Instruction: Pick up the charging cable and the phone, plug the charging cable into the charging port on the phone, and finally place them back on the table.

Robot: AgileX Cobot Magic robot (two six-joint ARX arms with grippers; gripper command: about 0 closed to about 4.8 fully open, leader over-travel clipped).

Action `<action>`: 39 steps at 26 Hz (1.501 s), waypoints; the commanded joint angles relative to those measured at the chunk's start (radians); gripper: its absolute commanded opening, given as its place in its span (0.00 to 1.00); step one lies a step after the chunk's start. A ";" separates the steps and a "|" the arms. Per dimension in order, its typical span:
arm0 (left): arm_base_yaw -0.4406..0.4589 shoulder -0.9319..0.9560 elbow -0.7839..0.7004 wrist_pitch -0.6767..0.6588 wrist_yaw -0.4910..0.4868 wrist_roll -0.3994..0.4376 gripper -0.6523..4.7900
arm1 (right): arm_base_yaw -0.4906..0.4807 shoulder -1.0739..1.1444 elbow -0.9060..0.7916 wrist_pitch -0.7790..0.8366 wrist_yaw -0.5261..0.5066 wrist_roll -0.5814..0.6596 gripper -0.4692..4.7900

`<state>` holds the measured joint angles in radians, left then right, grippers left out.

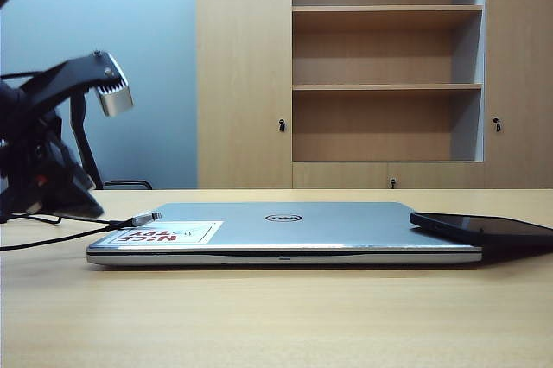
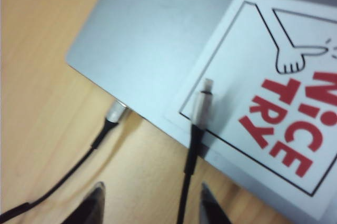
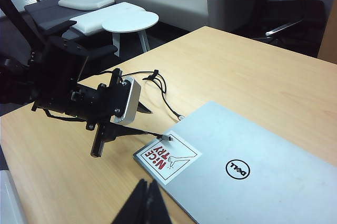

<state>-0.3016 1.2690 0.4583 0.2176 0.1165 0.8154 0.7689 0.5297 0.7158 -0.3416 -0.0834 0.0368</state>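
Straddling the limp, light charging cable (image 2: 187, 174) just behind its stiff plug (image 2: 201, 105), the best hold, left tool (image 2: 152, 203) gapes empty over the table (image 2: 47, 77); right tool (image 3: 145, 203) hangs closed, empty.

Black-framed left arm (image 3: 63, 84) — silver ribbed wrist camera (image 3: 126, 100) — dark pointed fingers (image 2: 92, 203).

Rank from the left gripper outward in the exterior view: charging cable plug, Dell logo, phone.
From the open left gripper, at the table's left edge:
1. Charging cable plug, on the laptop's sticker corner beside the gripper.
2. Dell logo, mid-lid.
3. Phone, propped on the laptop's far right end.
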 commanded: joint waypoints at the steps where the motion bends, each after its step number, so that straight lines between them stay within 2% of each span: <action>1: -0.001 0.034 0.001 0.034 0.003 0.000 0.53 | 0.001 0.000 0.006 0.017 -0.005 0.000 0.08; 11: -0.002 0.135 0.002 0.164 0.003 0.000 0.53 | 0.005 0.000 0.006 0.017 -0.005 0.000 0.08; 33: -0.002 0.238 0.003 0.256 0.003 -0.004 0.52 | 0.004 0.000 0.006 0.032 0.000 0.000 0.08; 35: -0.003 0.238 0.003 0.257 0.003 -0.004 0.46 | 0.004 0.000 0.006 0.032 0.000 0.000 0.08; 36: -0.003 0.238 0.003 0.255 0.003 -0.005 0.37 | 0.004 0.000 0.006 0.032 0.000 0.000 0.08; 38: -0.003 0.237 0.003 0.255 0.003 -0.005 0.11 | 0.004 0.000 0.006 0.032 0.000 0.000 0.08; 39: -0.004 0.237 0.003 0.256 0.003 -0.015 0.11 | 0.004 0.000 0.006 0.032 0.001 0.000 0.08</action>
<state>-0.3038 1.5097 0.4587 0.4667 0.1131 0.8146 0.7723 0.5297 0.7158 -0.3313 -0.0830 0.0372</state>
